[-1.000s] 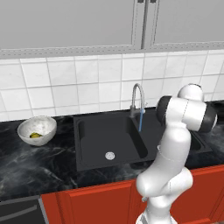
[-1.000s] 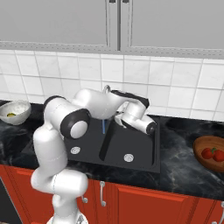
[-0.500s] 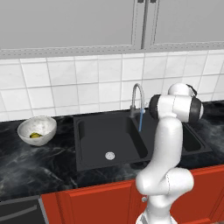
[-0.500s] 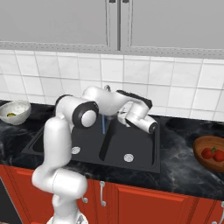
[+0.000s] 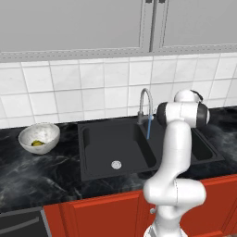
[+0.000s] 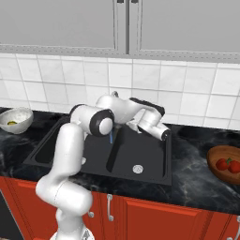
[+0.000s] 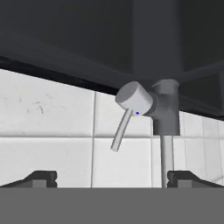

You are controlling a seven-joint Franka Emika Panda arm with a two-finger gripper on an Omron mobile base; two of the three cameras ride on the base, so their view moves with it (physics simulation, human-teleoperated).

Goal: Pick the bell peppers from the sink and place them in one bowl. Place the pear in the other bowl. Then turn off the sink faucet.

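So we're on the last step now. Both red bell peppers (image 6: 228, 165) sit in the wooden bowl (image 6: 220, 155) off to the right on the tabletop (image 6: 197, 185), and the pear (image 5: 37, 143) is in the white speckled bowl (image 5: 28, 136) on the left side. The sink (image 5: 100, 155) looks emptied out, just the drain disc (image 5: 116, 164) in the left basin.

What's changed over the last second: the arm swung its wrist in closer to the sink faucet (image 5: 145, 104), with the elbow moving forward in front of the tap. Nothing else in the scene moved, and the base didn't drive.

Water's still running though: there's a thin blue stream (image 5: 149, 128) coming off the spout. In the hand view the camera is rolled upside down and looks right at the faucet's base, with the small handle (image 7: 120, 130) sticking out beside it. The fingers (image 7: 112, 178) are spread wide, holding nothing, sitting either side of the view and not touching the handle yet.

We'd guess the next bit is nudging that lever to shut the flow.
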